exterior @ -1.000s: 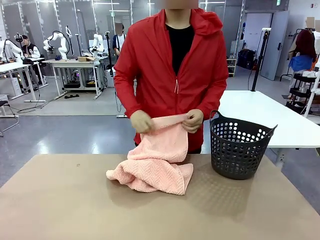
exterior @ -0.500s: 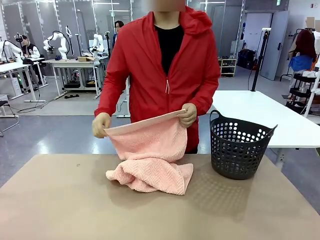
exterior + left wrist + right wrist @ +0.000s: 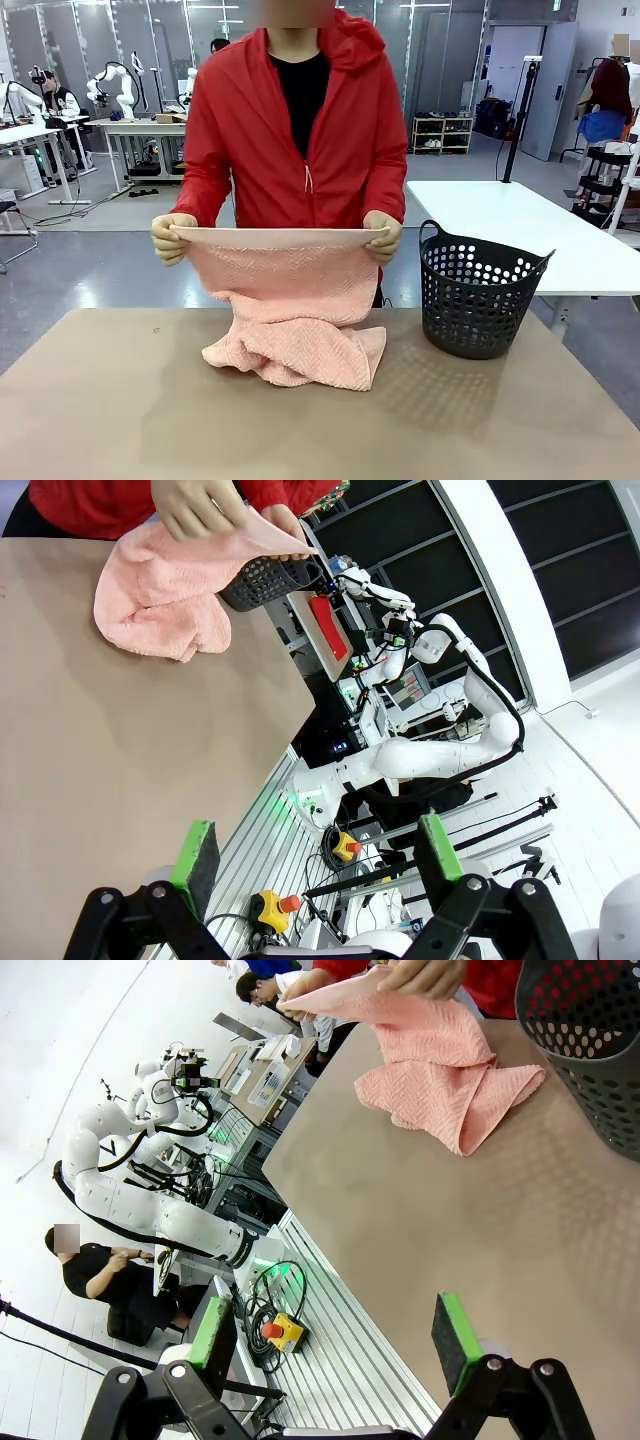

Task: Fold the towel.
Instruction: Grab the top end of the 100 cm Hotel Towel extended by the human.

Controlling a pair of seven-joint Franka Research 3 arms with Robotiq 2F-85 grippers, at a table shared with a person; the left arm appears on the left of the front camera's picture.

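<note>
I have the towel (image 3: 290,300) at the far middle of the table (image 3: 120,410), half lifted off it; the person in the red jacket holds its top edge stretched level between both hands, the right hand (image 3: 172,238) at the picture's left and the left hand (image 3: 384,236) at the picture's right, each pinching a top corner; the plain smooth band runs along that taut edge; below it the cloth hangs down in front of the person, and its lower part lies bunched in a heap on the table top with the zigzag weave showing; the dark basket (image 3: 478,300) stands upright on the table on my right-arm side, near the heap and, from the front, with a small gap to it; on my left wrist camera the left gripper (image 3: 318,848) is released, its green pads spread wide with nothing between them, back at the near side of the table and well apart from the towel; on my right wrist camera the right gripper (image 3: 333,1332) is likewise released, pads wide and empty, high above the near edge, with the towel and the basket far ahead of it.
</note>
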